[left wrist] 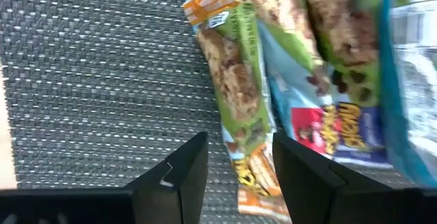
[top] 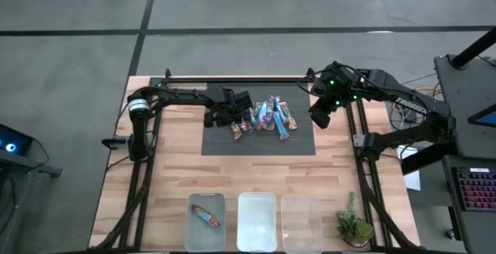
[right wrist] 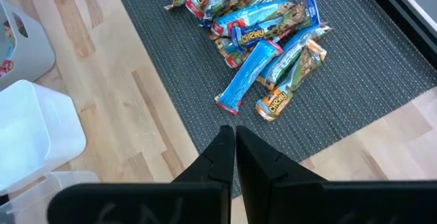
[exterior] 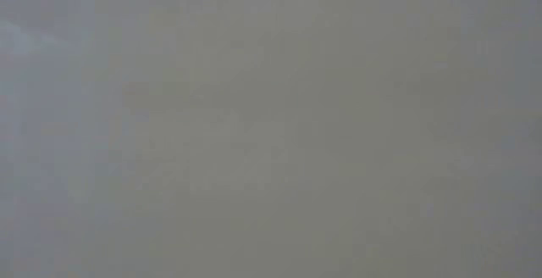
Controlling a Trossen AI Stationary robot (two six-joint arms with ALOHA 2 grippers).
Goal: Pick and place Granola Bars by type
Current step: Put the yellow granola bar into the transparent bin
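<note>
Pick step in hand: left gripper (left wrist: 235, 166) lowered at the 9 o'clock edge of the Granola Bars (top: 263, 119) heaped on the dark mat (top: 225, 142), jaws parted astride the tail of an orange-and-green bar (left wrist: 235, 91), not yet clenched. Right gripper (right wrist: 234, 149) parked at 3 o'clock of the heap, fingers pressed together, empty. Next, by judgement: clench, lift clear, carry toward the bins (top: 256, 221) at 6 o'clock, one already holding a red bar (top: 206, 216).

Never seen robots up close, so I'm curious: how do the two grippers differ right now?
The left gripper has its fingers apart, straddling an orange-ended granola bar in the pile; the right gripper is shut, empty, at the mat's right side. Both are dark, two-fingered.
</note>
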